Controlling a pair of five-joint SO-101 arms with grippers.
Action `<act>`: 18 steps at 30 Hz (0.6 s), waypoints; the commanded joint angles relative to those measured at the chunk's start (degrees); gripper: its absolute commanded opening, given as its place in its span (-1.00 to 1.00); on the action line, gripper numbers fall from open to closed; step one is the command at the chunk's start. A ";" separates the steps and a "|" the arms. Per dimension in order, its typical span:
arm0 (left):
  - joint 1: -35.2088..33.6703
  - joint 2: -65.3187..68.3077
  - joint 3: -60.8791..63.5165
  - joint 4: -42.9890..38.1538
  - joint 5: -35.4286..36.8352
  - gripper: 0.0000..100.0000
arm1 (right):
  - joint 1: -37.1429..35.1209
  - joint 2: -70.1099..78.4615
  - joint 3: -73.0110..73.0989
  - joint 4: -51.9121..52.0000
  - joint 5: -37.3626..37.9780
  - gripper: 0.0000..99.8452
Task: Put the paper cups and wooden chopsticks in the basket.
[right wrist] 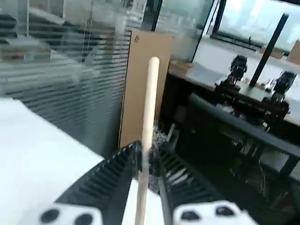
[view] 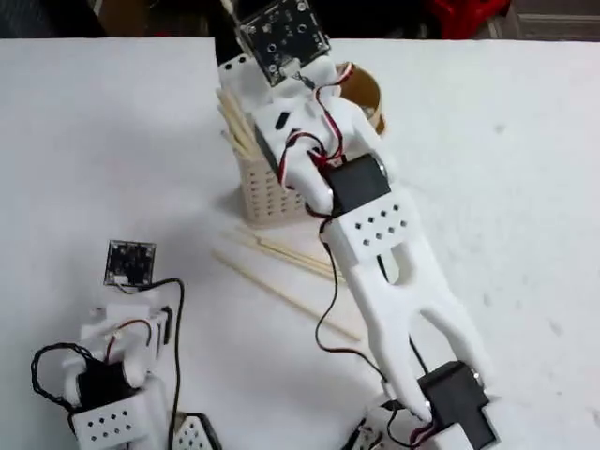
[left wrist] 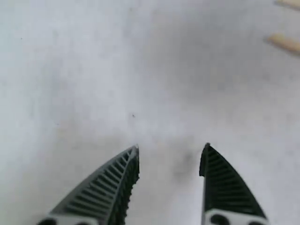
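Right tool (right wrist: 146,149) pinches chopstick (right wrist: 149,103), seemingly above basket (view: 263,201); left tool (left wrist: 171,147) gapes over table (left wrist: 93,70).

white lattice basket (view: 263,199), pale tan chopsticks (view: 298,257)

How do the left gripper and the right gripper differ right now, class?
The left gripper is open and holds nothing; the right gripper is shut on a wooden chopstick. The left gripper faces the table from close above; the right gripper points out toward the room beyond. Both have dark ribbed fingers.
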 commanded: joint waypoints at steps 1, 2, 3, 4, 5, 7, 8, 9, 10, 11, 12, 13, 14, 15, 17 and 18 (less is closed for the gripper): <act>-0.31 -0.22 -0.18 0.18 -0.18 -0.56 | 0.13 0.22 -4.04 -1.71 -0.35 -0.97; -0.31 -0.22 -0.18 0.18 -0.18 -0.56 | 0.40 1.01 -3.96 -1.89 -0.44 -0.97; -0.31 -0.22 -0.18 0.18 -0.18 -0.56 | 0.48 1.98 -3.96 -2.15 -0.35 -0.97; -0.31 -0.22 -0.18 0.18 -0.18 -0.56 | 0.57 2.95 -3.96 -2.15 -0.44 -0.97; -0.31 -0.22 -0.18 0.18 -0.18 -0.56 | 0.66 3.74 -3.96 -2.15 -0.70 -0.97; -0.31 -0.22 -0.18 0.18 -0.18 -0.56 | 0.31 5.32 -3.87 -2.07 -0.70 -0.97; -0.31 -0.22 -0.18 0.18 -0.18 -0.56 | -0.13 6.02 -3.87 -1.89 -0.70 -0.97; -0.31 -0.22 -0.18 0.18 -0.18 -0.56 | -0.40 6.55 -3.69 -1.71 -0.70 -0.97; -0.31 -0.22 -0.18 0.18 -0.18 -0.56 | -0.66 6.64 -2.46 -1.98 -0.79 -0.97; -0.31 -0.22 -0.18 0.18 -0.18 -0.56 | -1.01 6.46 -0.88 -2.33 -0.79 -0.97; -0.31 -0.22 -0.18 0.18 -0.18 -0.56 | -1.27 5.76 1.14 -3.21 -0.79 -0.97; -0.31 -0.22 -0.18 0.18 -0.18 -0.56 | -1.27 4.88 3.52 -4.35 -0.79 -0.97; -0.31 -0.22 -0.18 0.18 -0.18 -0.56 | -1.27 3.65 6.59 -6.11 -0.79 -0.97; -0.31 -0.22 -0.18 0.18 -0.18 -0.56 | -1.27 1.98 9.93 -7.87 -0.79 -0.97; -0.31 -0.22 -0.18 0.18 -0.18 -0.56 | -1.27 -2.42 17.14 -11.30 -0.79 -0.97; -0.31 -0.22 -0.18 0.18 -0.18 -0.56 | -1.27 -4.97 20.75 -12.70 -0.79 -0.97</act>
